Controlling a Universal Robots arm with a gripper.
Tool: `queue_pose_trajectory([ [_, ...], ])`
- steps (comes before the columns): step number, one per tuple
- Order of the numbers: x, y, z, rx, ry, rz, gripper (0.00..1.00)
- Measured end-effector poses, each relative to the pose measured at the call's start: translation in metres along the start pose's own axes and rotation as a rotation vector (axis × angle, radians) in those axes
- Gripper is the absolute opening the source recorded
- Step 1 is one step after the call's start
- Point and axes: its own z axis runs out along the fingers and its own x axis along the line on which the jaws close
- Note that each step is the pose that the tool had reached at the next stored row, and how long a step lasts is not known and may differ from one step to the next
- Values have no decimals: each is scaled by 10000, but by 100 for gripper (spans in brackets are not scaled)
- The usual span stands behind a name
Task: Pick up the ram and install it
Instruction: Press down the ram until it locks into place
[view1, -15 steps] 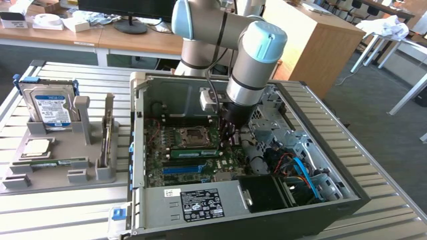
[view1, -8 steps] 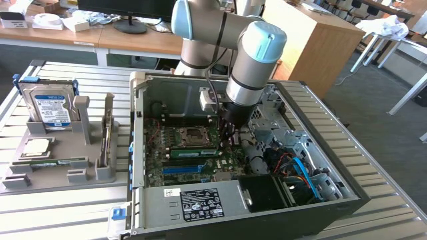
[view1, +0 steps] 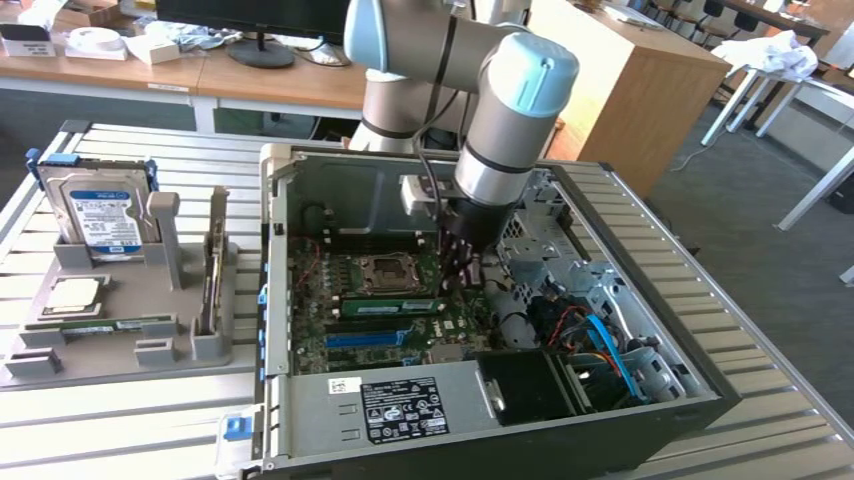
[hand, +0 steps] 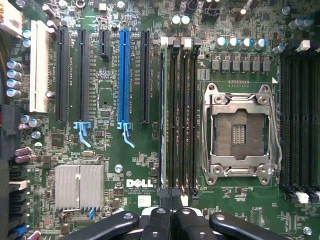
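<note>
RAM (hand: 162, 115) upright in motherboard (hand: 125, 165) slot beneath closed pincer (hand: 171, 200).

The robot arm (view1: 514, 110) reaches down into the open computer case (view1: 481, 420) on the table (view1: 774, 330). Its pincer (view1: 461, 270) is low over the motherboard (view1: 387, 310), beside a ram (view1: 390, 305) seated in a slot. On the exterior view's left, a grey holder (view1: 120, 340) carries a hard drive (view1: 100, 215), a CPU chip (view1: 74, 293) and another ram (view1: 107, 325).
</note>
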Motion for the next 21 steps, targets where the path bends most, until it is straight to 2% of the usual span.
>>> queue_pose_trajectory([
  [21,-1,14,-46,-5,-1,-2,10],
])
